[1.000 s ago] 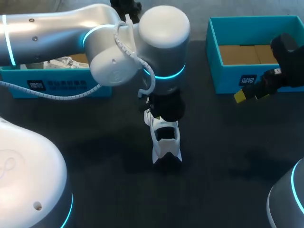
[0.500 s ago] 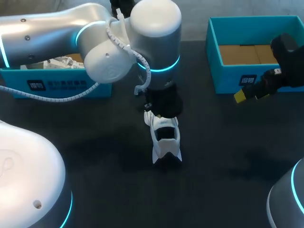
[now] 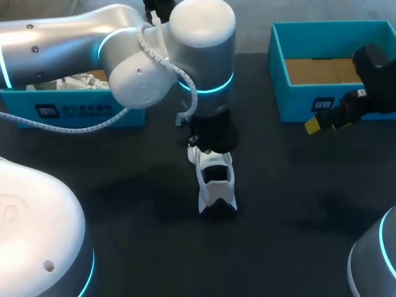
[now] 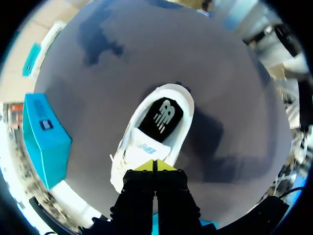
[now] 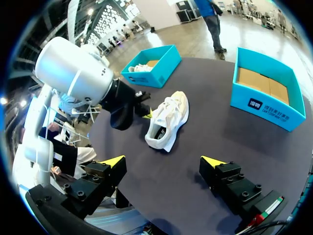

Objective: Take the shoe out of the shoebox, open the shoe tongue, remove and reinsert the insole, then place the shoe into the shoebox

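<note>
A white shoe (image 3: 215,182) stands upright on the dark table, its heel toward me, with a black insole (image 4: 161,115) showing inside. My left gripper (image 4: 153,166) comes down from above over the laces. Its yellow tips are pinched together just above the white tongue (image 4: 146,148). In the right wrist view the shoe (image 5: 168,120) lies ahead of my right gripper (image 5: 164,159), well clear of its wide-open fingers. In the head view that right gripper (image 3: 322,122) hangs off to the right, in front of the empty blue shoebox (image 3: 279,80).
A second blue box (image 3: 74,111) holding white contents sits at the back left, partly behind my left arm. The empty shoebox (image 5: 266,105) has a cardboard-brown floor. Bare dark tabletop surrounds the shoe.
My left arm shifted slightly back and left over the shoe and its fingers closed at the tongue. The shoe and the right arm have stayed put.
</note>
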